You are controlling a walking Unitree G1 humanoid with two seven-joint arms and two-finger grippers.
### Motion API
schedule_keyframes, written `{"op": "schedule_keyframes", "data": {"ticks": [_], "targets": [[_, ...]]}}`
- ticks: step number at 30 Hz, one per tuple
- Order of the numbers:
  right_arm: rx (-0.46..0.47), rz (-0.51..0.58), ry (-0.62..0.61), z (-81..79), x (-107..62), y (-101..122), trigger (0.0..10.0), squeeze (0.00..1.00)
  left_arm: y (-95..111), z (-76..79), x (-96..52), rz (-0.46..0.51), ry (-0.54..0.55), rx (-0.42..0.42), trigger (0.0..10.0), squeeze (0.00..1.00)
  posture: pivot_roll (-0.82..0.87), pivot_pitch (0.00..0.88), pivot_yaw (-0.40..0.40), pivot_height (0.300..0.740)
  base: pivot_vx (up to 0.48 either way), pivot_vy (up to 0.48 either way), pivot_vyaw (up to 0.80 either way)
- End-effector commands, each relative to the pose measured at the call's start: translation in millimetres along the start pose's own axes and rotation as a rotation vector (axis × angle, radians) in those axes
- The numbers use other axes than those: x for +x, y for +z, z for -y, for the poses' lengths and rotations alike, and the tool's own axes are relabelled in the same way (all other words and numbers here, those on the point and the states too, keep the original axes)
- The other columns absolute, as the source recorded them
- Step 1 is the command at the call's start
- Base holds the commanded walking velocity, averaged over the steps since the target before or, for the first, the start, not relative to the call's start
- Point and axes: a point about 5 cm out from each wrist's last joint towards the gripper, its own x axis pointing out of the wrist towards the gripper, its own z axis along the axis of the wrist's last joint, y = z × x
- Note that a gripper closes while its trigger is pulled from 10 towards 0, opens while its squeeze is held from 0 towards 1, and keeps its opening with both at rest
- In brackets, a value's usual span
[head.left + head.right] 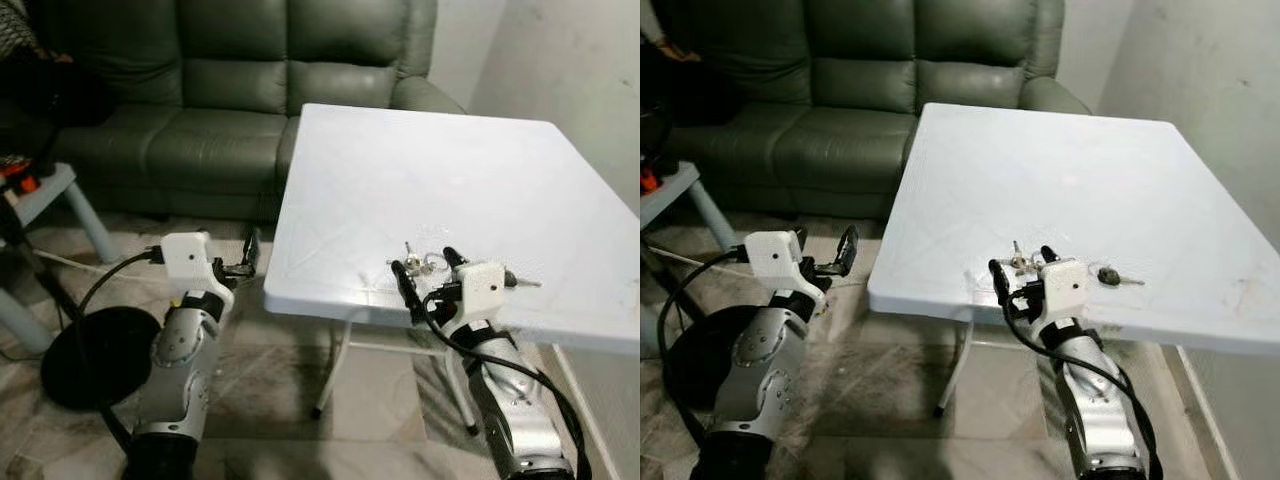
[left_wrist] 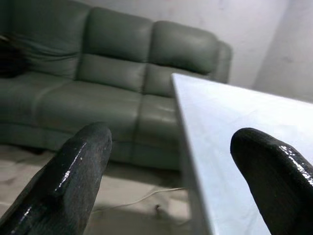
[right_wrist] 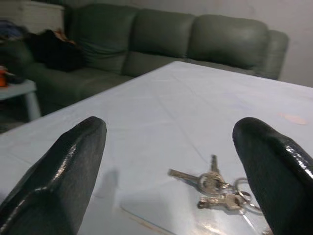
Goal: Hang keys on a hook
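Your white table stands before a green sofa on a marbled floor. Near its front edge lie the keys: several small silver ones fanned out on a ring, with another dark-headed key resting flat just to their right. Your right gripper sits low over the table edge with its fingers spread wide, the keys between them and a little ahead, untouched. Your left gripper hangs off the table's left side, also wide apart. A black round base sits on the floor at left.
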Motion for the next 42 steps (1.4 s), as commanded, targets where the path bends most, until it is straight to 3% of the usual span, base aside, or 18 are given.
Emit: {"op": "schedule_keyframes", "data": {"ticks": [1, 9, 13, 22, 35, 42], "targets": [[-0.011, 0.002, -0.019, 8.4, -2.5, 3, 10.0, 0.00, 2, 8.2, 2.1, 0.005, -0.024, -0.012, 10.0, 0.00, 0.03, 0.005, -0.038, 0.740, 0.000, -0.375, 0.00], [-0.013, 0.002, -0.020, 9.0, -3.2, 4, 10.0, 0.00, 2, 9.2, 2.3, 0.004, -0.023, -0.005, 10.0, 0.00, 0.02, 0.005, -0.038, 0.740, 0.000, -0.375, 0.00], [-0.014, -0.002, -0.020, 9.0, -3.6, 4, 10.0, 0.00, -1, 9.8, 2.8, -0.007, -0.013, -0.079, 10.0, 0.00, 0.02, 0.005, -0.038, 0.740, 0.000, 0.000, 0.00], [-0.018, -0.027, -0.032, 11.1, -4.8, 2, 10.0, 0.00, -1, 6.4, 4.9, -0.022, 0.016, -0.098, 10.0, 0.00, 0.02, 0.000, -0.039, 0.740, 0.000, 0.000, 0.00], [-0.053, -0.045, -0.067, 22.8, -3.0, 4, 10.0, 0.00, 5, -6.9, 6.8, -0.010, 0.014, -0.067, 10.0, 0.00, 0.03, 0.000, -0.050, 0.740, 0.000, 0.000, 0.00], [-0.081, -0.054, -0.065, 35.0, -1.4, 7, 10.0, 0.00, 5, -0.4, 2.2, -0.010, -0.035, -0.044, 10.0, 0.00, 0.03, 0.003, -0.048, 0.740, 0.000, 0.000, 0.00]]}}
